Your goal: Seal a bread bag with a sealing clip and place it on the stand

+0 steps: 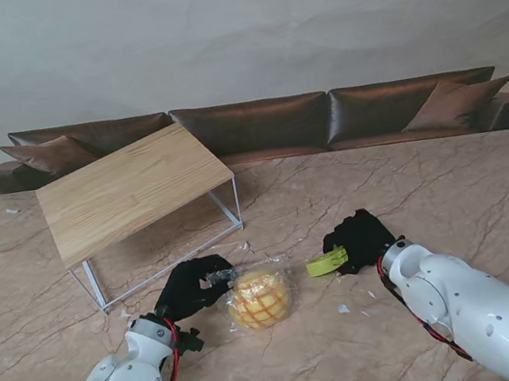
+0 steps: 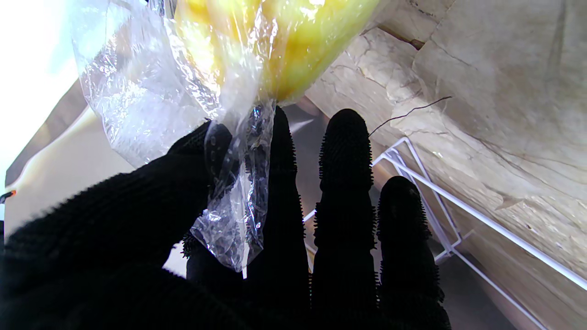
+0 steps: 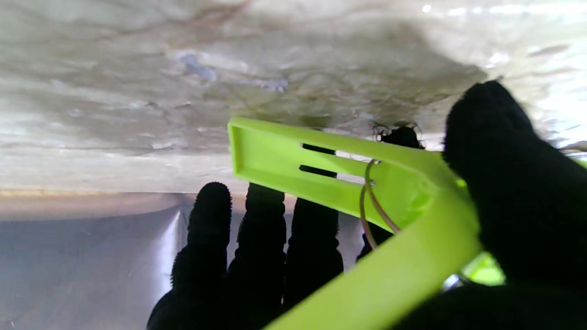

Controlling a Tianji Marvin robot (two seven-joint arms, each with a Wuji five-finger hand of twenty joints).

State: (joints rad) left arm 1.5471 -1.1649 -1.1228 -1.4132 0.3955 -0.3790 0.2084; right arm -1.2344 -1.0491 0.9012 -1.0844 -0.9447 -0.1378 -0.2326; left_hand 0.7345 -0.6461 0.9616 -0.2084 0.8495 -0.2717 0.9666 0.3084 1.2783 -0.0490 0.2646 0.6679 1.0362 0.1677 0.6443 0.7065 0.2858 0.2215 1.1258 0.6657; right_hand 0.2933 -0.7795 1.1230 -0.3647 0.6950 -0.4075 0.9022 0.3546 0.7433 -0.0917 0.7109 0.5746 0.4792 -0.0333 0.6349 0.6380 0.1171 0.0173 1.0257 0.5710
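A clear plastic bread bag (image 1: pixel 259 297) with a round yellow bun inside lies on the marble table near me. My left hand (image 1: pixel 190 286), in a black glove, is shut on the bag's gathered neck (image 2: pixel 238 183), pinched between thumb and fingers. My right hand (image 1: pixel 360 239) is shut on a lime-green sealing clip (image 1: pixel 327 262), which points toward the bag with a gap between them. In the right wrist view the clip (image 3: pixel 339 169) is held under the thumb, its two slots showing. The wooden stand (image 1: pixel 127 190) with white wire legs sits farther from me on the left.
A dark brown leather sofa (image 1: pixel 320 116) runs along the table's far edge. Small white scraps (image 1: pixel 345 308) lie on the marble between my hands. The stand's white wire leg frame (image 2: pixel 440 197) passes close behind my left fingers.
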